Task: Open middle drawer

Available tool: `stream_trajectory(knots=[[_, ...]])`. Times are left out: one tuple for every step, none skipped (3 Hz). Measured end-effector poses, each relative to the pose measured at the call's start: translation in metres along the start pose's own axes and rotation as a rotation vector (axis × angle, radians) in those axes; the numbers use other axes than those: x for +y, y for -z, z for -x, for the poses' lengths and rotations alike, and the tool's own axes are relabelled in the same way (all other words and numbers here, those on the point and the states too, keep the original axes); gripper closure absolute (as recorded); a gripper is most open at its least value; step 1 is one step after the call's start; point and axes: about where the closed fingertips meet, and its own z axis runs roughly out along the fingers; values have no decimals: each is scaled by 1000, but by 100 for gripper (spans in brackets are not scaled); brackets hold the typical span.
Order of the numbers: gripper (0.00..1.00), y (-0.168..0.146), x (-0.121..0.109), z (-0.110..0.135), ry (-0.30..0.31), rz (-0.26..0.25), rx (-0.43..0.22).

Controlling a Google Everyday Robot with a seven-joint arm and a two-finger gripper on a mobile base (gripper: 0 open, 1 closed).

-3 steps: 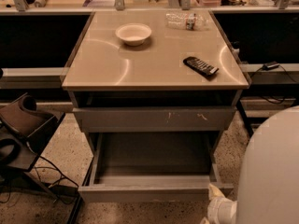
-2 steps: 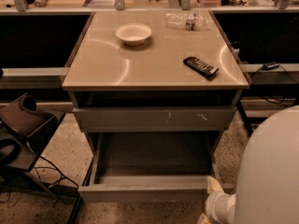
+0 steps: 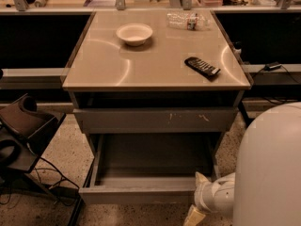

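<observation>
The middle drawer [image 3: 141, 194] stands pulled far out below the tabletop. Its plain grey front faces me and its smooth grey tray interior [image 3: 155, 157] is bare. Above it sits a shut grey drawer front [image 3: 155, 120] with pale scratch marks. My gripper [image 3: 197, 197] is at the bottom right, by the right end of the middle drawer's front. Its two pale fingers [image 3: 201, 178] are spread apart and hold nothing. The lowest drawer is hidden.
On the tabletop [image 3: 103, 65] lie a white bowl [image 3: 134, 34], a black remote [image 3: 202, 67] and a clear plastic bottle [image 3: 187, 20]. My white arm housing [image 3: 270, 168] fills the lower right. A dark chair [image 3: 23, 126] and cables [image 3: 51, 182] are on the left floor.
My gripper has shifted a little to the left along the drawer's front corner. The drawer has stayed pulled out as before.
</observation>
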Motion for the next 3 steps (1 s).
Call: stream_trajectory(knots=[[0, -30, 5, -1, -4, 54, 7], [0, -29, 5, 0, -4, 54, 7], [19, -29, 5, 0, -4, 54, 7]])
